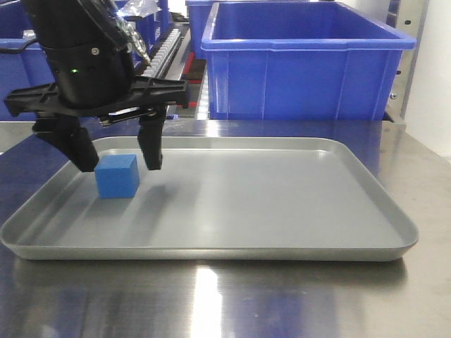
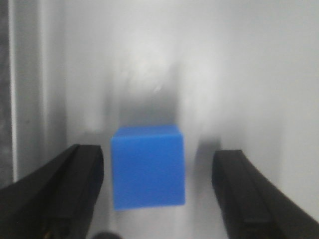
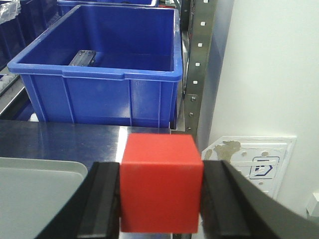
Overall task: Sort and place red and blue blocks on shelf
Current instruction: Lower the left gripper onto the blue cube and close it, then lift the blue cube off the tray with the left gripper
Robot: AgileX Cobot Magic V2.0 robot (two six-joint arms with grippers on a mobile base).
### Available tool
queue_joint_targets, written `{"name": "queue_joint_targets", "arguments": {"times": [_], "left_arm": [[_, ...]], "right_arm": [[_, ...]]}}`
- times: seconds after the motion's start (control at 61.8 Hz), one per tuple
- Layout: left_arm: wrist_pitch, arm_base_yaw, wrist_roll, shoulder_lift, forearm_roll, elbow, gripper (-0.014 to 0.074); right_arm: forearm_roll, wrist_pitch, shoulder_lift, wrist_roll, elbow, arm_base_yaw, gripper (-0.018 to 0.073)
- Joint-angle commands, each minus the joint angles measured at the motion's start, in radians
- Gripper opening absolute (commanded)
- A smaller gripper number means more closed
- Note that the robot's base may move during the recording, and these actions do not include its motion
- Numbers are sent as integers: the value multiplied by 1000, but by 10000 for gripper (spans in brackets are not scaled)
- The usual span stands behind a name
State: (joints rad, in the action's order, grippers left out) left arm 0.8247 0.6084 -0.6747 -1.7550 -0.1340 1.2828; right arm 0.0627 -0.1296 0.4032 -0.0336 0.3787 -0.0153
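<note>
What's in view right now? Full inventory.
shelf: 1, brushed steel, its surface is under the tray
tray: 1, grey, on the shelf
blue block: 1, blue, left part of tray
red block: 1, red, held in the right gripper
blue bins: at least two, blue, behind the tray
dark object: 1, black, inside the large bin
left gripper: open, straddling the blue block
right gripper: shut on the red block

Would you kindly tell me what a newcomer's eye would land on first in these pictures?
The red block, clamped in the right hand, fills the lower middle of the right wrist view. Next, the blue block sits in the tray, at its left end, straddled by the open left hand, with a big blue bin behind the tray.
</note>
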Motion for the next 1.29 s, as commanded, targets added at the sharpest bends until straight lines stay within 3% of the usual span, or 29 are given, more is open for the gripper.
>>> {"name": "queue_joint_targets", "arguments": {"times": [0.0, 0.583, 0.647, 0.906, 1.084, 1.182, 1.279], "left_arm": [[-40, 4, -11, 44, -12, 33, 501], [-13, -1, -13, 0, -5, 33, 491], [-7, -1, -28, 0, -5, 33, 452], [-3, -2, -28, 32, -13, 33, 123], [-43, -2, -28, 123, -5, 5, 125], [-93, -2, 8, 202, 21, -39, 125], [-192, -13, 169, 301, 116, -120, 125]], "right_arm": [[3, 90, 3, -3, 29, 7, 48], [3, 90, 3, -3, 29, 7, 48], [3, 90, 3, -3, 29, 7, 48], [3, 90, 3, -3, 29, 7, 48], [3, 90, 3, -3, 29, 7, 48], [3, 90, 3, -3, 29, 7, 48], [3, 90, 3, -3, 29, 7, 48]]}}
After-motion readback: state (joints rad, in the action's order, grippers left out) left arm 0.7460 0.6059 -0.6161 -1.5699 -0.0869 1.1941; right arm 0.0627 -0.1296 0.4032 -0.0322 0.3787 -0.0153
